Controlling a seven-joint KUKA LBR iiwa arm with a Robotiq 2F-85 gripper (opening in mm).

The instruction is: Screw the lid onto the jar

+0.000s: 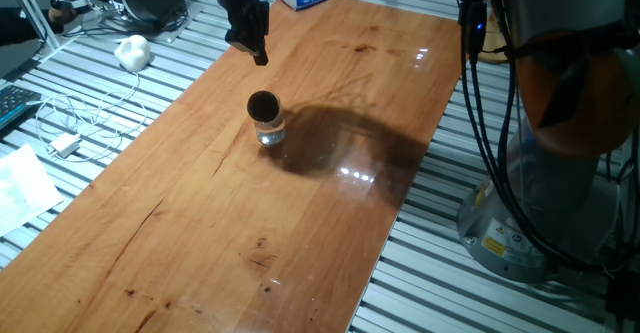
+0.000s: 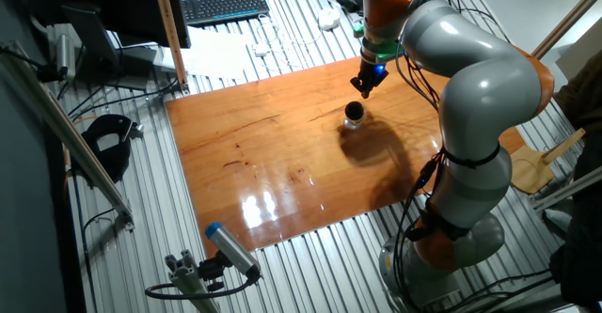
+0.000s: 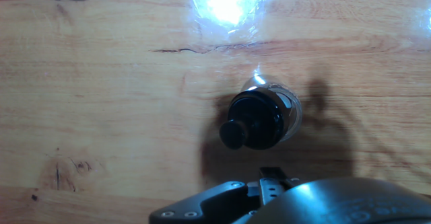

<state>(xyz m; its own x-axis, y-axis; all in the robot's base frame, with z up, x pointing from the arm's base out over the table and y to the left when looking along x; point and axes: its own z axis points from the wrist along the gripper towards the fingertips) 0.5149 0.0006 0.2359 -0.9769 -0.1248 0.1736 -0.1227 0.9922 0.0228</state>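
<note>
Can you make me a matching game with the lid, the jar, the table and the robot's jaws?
Things:
1. lid
2. jar
3. table
4. gripper

Descriptions:
A. brown wood, shiny
B. clear glass, standing on the wood
C. black, sitting on top of the jar
D. up in the air above the jar, holding nothing

Pairs: 1-C, 2-B, 3-A, 4-D

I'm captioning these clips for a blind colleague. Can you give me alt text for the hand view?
Seen from above, a small clear glass jar stands on a wooden table with a glossy black lid on top of it. The gripper holds nothing; only part of its dark body shows at the bottom edge, and a bright light glare reflects off the wood above.
</note>
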